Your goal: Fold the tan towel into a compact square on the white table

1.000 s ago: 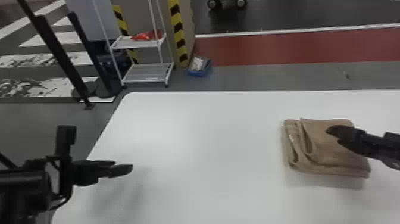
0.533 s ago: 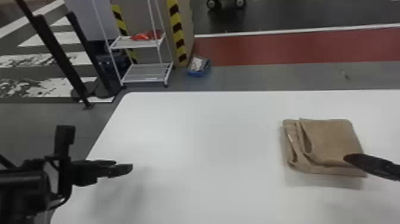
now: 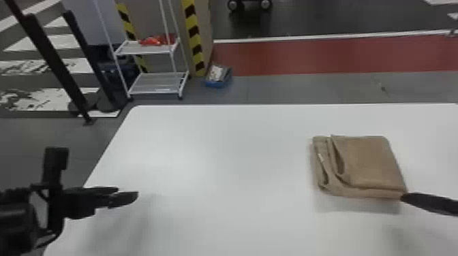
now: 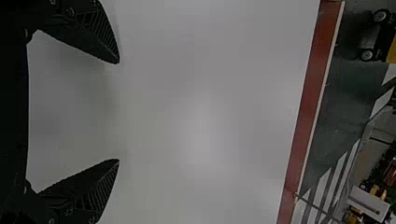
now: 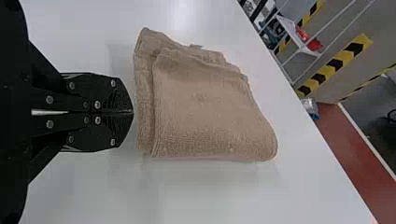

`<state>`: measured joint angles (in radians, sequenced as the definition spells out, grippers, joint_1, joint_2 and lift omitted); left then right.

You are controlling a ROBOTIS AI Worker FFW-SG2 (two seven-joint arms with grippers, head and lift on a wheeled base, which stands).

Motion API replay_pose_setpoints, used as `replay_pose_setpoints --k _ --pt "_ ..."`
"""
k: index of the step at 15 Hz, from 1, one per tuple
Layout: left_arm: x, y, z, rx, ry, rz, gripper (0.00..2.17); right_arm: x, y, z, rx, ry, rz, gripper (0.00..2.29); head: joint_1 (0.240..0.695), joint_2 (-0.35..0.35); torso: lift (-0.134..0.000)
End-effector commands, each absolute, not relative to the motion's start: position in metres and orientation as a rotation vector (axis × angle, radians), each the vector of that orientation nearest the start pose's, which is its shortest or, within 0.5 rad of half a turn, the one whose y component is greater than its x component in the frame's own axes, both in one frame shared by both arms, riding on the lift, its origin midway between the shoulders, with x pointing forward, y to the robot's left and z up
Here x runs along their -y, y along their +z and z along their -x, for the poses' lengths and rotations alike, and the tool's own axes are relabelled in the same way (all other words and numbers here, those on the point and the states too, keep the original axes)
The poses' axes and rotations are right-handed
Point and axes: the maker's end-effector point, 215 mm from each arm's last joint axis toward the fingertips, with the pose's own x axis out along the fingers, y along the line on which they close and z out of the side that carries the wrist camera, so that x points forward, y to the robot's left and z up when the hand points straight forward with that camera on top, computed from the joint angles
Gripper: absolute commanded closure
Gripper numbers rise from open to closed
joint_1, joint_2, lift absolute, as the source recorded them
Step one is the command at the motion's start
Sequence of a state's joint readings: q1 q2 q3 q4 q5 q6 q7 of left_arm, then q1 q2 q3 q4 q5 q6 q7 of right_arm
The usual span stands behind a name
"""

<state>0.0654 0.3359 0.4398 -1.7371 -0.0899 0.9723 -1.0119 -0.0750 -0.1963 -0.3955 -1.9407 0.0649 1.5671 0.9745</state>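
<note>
The tan towel (image 3: 371, 163) lies folded into a compact, roughly square stack on the right part of the white table (image 3: 238, 170), with loose layered folds along its left side. At the towel's near right corner is my right gripper (image 3: 405, 197). In the right wrist view the right gripper (image 5: 132, 112) is shut with nothing between its fingers, its tips just beside the edge of the towel (image 5: 210, 107). Parked over the table's left edge, my left gripper (image 3: 127, 194) is far from the towel; in the left wrist view the left gripper (image 4: 117, 111) stands open above bare tabletop.
Beyond the table's far edge stand a white wire shelf (image 3: 146, 49) holding a red item, a striped post (image 3: 194, 37) and a blue box (image 3: 218, 76) on the floor. Black posts (image 3: 51, 61) rise past the table's left side.
My right gripper has moved off the top of the towel, toward the robot and to the right, down to its near right corner. The left arm has kept still.
</note>
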Motion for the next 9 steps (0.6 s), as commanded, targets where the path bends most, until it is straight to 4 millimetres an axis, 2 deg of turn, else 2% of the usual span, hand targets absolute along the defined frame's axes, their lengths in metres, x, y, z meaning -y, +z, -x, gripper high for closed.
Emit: replay_pose_setpoints --k 1,3,9 --pt "-0.414 -0.453 -0.440 -0.790 -0.367 0.173 0.14 0.307 -0.434 -0.441 -0.986 0.343 -0.521 1.99 0.695 0.135 -0.123" --pt "-0.415 -0.453 -0.440 -0.788 -0.366 0.173 0.14 0.306 -0.443 -0.448 -1.013 0.319 -0.507 1.99 0.695 0.134 -0.123" --pt "-0.419 -0.454 -0.439 -0.789 -0.362 0.165 0.14 0.330 -0.433 -0.489 -0.996 0.232 -0.530 1.99 0.695 0.118 -0.123"
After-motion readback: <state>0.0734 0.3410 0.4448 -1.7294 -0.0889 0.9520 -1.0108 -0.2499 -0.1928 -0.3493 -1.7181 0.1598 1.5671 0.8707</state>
